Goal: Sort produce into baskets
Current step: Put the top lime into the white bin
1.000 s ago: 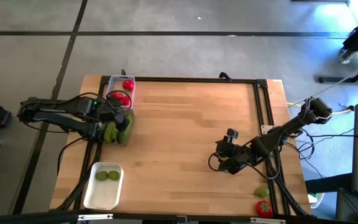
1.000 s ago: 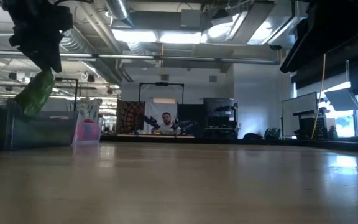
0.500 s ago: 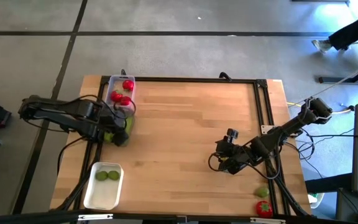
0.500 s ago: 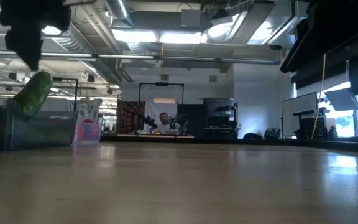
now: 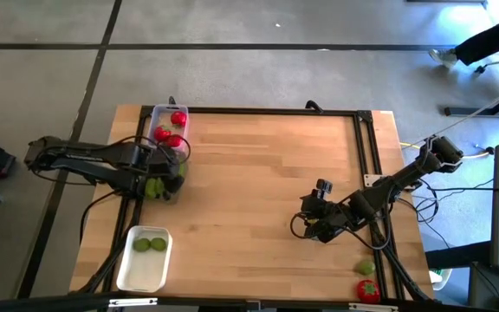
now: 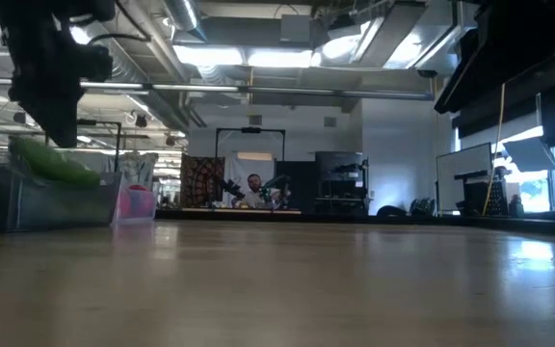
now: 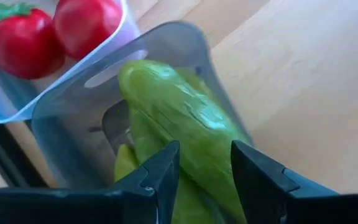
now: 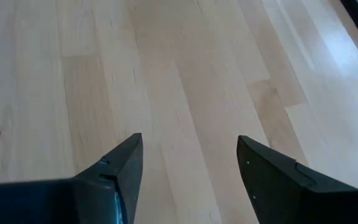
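On the counter (image 5: 258, 173), left of frame, the left tool (image 5: 165, 171) hangs over the clear bin (image 7: 61, 124), fingers partly closed over a cucumber (image 7: 185, 124) now lying inside. Right tool (image 5: 312, 227) waits spread, lower right. Next, I'd guess, fetch the stray lime (image 5: 366, 269) and tomato (image 5: 368, 290)

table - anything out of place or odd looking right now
Two pieces sit outside any basket: a lime and a tomato lie loose near the table's near right corner. In the clear bin below the left gripper, the top cucumber lies across the others rather than flat. Nothing looks spilled or damaged.
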Controlling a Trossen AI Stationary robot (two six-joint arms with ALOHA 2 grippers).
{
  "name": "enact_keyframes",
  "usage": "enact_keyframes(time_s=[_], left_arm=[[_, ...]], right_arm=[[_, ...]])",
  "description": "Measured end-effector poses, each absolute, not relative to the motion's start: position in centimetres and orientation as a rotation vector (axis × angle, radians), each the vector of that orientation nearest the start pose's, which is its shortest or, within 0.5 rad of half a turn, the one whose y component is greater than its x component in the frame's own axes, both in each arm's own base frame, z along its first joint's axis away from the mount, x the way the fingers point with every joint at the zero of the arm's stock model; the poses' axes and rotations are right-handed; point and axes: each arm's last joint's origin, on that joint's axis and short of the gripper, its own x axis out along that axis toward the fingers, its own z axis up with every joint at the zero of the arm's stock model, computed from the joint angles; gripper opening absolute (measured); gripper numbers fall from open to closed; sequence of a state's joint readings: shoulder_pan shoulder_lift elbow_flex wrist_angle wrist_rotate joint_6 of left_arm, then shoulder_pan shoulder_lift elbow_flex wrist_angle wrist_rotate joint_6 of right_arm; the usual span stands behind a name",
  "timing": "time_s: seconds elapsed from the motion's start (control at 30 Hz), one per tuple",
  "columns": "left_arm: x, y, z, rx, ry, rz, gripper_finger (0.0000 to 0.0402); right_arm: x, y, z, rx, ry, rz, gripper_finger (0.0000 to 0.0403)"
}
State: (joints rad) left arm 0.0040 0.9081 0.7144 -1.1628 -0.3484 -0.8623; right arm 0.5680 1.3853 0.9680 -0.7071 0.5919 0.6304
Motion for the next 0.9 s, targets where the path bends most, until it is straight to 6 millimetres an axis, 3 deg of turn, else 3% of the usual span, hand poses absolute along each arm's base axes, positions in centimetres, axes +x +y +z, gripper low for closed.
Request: enact_keyframes(time_s=[0.2,0.5,0.67,0.9], left_arm=[[12.8,1.4,22.4,-0.495,1.120,0.869,0.0138],[16.3,0.1,27.5,-0.434,0.743,0.553,0.0138],[18.3,-1.2,28.1,-0.371,0.588,0.400,0.0138],[20.0,-2.7,26.5,-0.341,0.590,0.333,0.0138]], right_arm=[[22.7,12.6,23.6,-0.038,0.873,-0.304,0.0225],[22.7,12.2,23.7,-0.022,0.883,-0.324,0.0225],[21.4,11.0,24.8,-0.001,1.070,-0.416,0.0225],[18.8,8.6,25.1,-0.012,1.448,-0.533,0.0225]])
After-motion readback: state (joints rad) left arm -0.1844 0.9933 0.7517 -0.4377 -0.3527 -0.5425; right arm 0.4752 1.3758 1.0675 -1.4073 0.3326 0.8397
